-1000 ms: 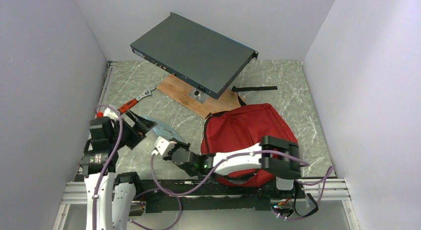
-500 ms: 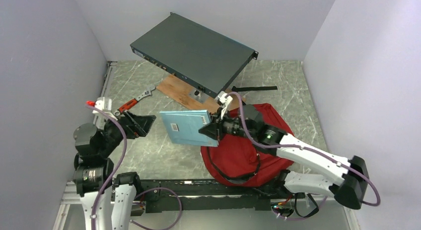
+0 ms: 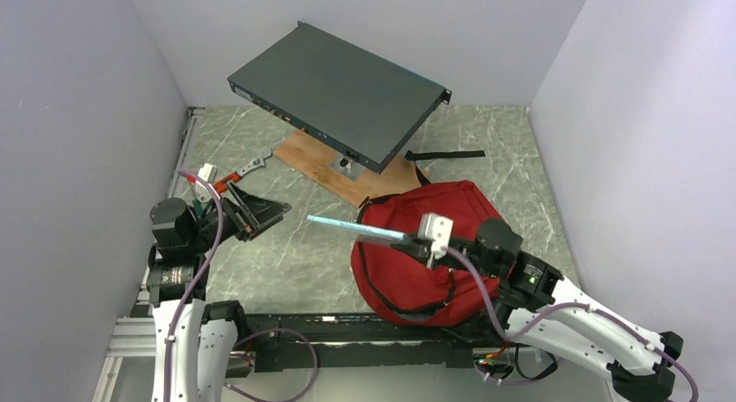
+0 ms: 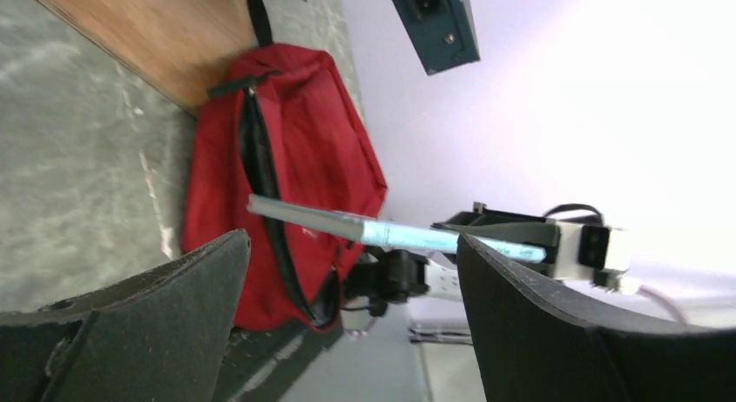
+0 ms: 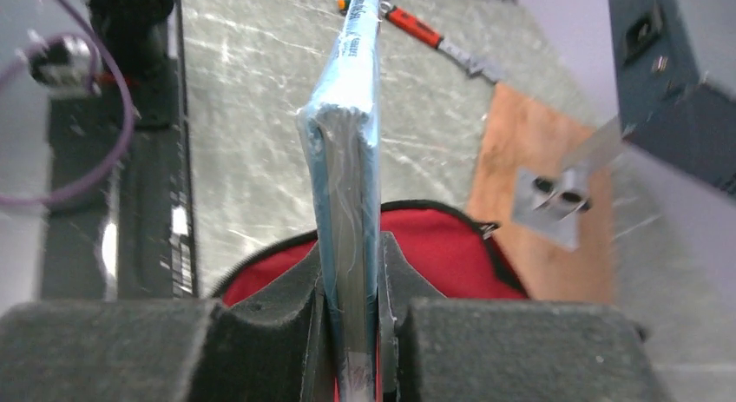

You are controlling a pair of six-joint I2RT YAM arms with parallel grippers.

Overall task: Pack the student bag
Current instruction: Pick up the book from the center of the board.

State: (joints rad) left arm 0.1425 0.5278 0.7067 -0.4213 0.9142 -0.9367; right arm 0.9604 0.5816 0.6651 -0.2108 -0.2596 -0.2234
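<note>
The student bag (image 3: pixel 434 263) is a red backpack lying on the table at the front right, its black zipper line showing in the left wrist view (image 4: pixel 286 150). My right gripper (image 3: pixel 411 240) is shut on a thin light-blue book (image 3: pixel 356 227), held edge-on in the air over the bag's left side. From the right wrist, the book (image 5: pixel 351 150) stands clamped between the pads (image 5: pixel 351 285) with the bag (image 5: pixel 434 246) below it. My left gripper (image 3: pixel 263 213) hangs open and empty to the left, facing the book (image 4: pixel 347 227).
A flat dark grey metal box (image 3: pixel 338 94) hovers over the back of the table on a stand, with a wooden board (image 3: pixel 317 159) under it. A red-handled tool (image 3: pixel 233 179) lies at the left, and a black strap (image 3: pixel 447 154) behind the bag.
The right arm lifted the held book higher from left of the bag, carried it right, and turned it from flat to edge-on. The left gripper stayed open, shifting only slightly.
</note>
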